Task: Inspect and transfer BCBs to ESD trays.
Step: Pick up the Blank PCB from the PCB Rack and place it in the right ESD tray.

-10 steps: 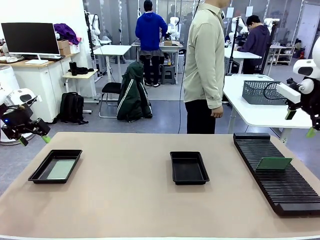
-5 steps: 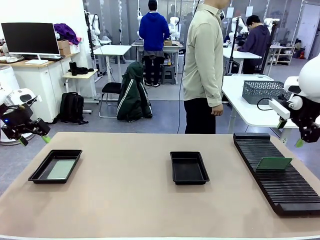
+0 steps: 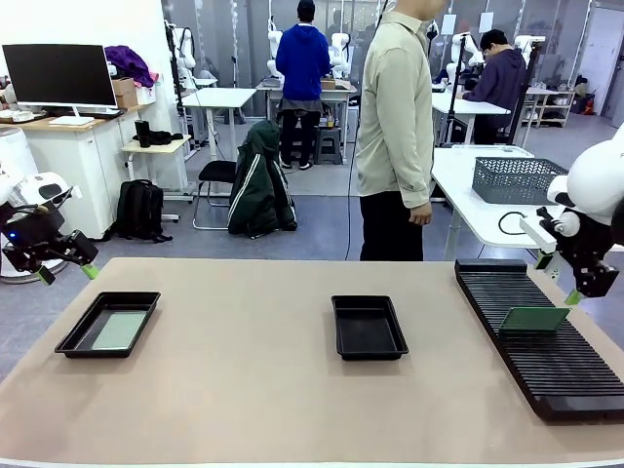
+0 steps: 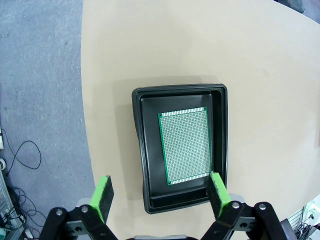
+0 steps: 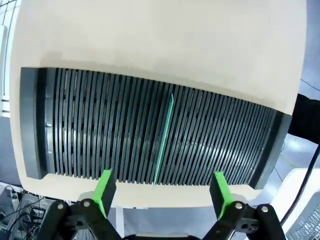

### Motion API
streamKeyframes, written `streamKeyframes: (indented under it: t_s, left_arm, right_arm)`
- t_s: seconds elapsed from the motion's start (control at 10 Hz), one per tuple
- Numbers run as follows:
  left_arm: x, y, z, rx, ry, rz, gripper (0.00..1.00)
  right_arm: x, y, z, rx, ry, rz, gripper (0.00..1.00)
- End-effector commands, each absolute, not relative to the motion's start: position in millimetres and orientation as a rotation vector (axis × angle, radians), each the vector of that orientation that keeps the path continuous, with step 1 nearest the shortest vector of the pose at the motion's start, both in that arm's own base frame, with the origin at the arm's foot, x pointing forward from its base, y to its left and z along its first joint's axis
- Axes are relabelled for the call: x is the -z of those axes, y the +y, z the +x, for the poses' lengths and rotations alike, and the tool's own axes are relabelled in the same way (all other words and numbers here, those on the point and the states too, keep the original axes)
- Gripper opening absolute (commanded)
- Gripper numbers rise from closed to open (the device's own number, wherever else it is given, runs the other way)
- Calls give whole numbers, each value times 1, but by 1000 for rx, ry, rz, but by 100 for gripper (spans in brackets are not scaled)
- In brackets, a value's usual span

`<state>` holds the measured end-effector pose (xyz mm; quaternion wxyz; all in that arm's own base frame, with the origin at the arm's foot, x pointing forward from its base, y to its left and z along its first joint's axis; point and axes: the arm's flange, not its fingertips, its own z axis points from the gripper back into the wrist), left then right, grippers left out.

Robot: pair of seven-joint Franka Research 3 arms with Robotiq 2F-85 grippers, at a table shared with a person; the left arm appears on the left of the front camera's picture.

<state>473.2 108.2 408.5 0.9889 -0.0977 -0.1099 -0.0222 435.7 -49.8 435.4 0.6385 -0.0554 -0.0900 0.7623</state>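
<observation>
Claws both stand wide open with nothing between their green pads.

Left claw [image 4: 160,192] hangs above the left ESD tray [image 4: 138,150], which lies on the tan bench [image 4: 150,45] straight ahead of it and slightly askew to the line of the fingers. One BCB [image 4: 185,145] lies flat on that tray's floor. Its perforated pale green face is up, and it sits nearer the tray wall on the side of the picture-right finger than the opposite wall. The claw is clear of both tray and board.

Right claw [image 5: 162,187] hangs over the long black slotted rack [image 5: 90,125]. In its wrist view the ribs run away from the fingers, and the racked BCB [image 5: 164,135] appears edge-on as a thin green line. It stands in a slot about midway between the two fingers and ahead of their tips. From the front this board leans in its slot, just below the claw's lower fingertip, and the two look apart.

Second ESD tray [image 3: 369,331] lies on the bench well off to that claw's left, holding no board.

Beyond the bench's far edge a person [image 3: 395,127] stands side-on, one hand [image 3: 419,216] hanging down. Behind the right claw a grey mesh basket [image 3: 512,178] sits on a white table [image 3: 487,219].
</observation>
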Motion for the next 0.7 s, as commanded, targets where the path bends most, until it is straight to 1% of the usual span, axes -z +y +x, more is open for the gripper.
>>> streamKeyframes:
  t_s: [0.0,0.4,0.6]
  left_arm:
    - [-408,108,472,37,-227,-200,100]
    - [-408,108,472,37,-227,-200,100]
    - [-408,108,472,37,-227,-200,100]
  right_arm:
    - [-417,-56,444,-1737,-235,-114,100]
    - [-388,-55,451,-1674,-209,-134,100]
    - [-376,-55,451,-1671,-239,-131,100]
